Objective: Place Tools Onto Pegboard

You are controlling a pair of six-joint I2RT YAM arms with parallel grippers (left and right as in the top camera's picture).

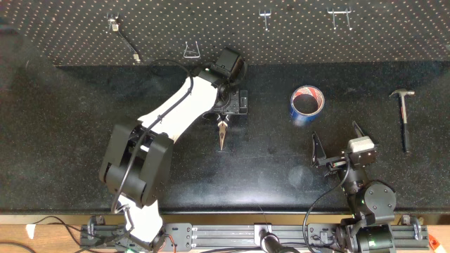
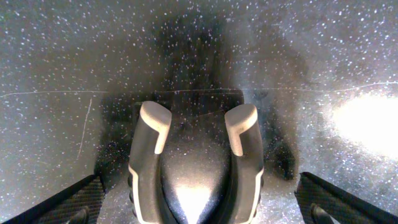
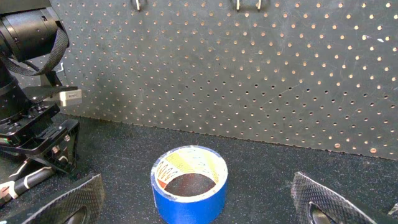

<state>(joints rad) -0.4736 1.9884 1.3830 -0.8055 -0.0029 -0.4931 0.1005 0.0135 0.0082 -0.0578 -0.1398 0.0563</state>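
Observation:
Needle-nose pliers lie on the black table, tip pointing toward the front edge. My left gripper hangs open right over their handle end. In the left wrist view the two grey handles sit between the spread black fingers, untouched; the gripper straddles them. A blue tape roll stands to the right, and a hammer lies at the far right. My right gripper is open and empty, just in front of the tape roll. The pegboard runs along the back.
Metal hooks stick out of the pegboard, and a small hook with a dark cord hangs at its left. The left arm's gripper stands left of the tape in the right wrist view.

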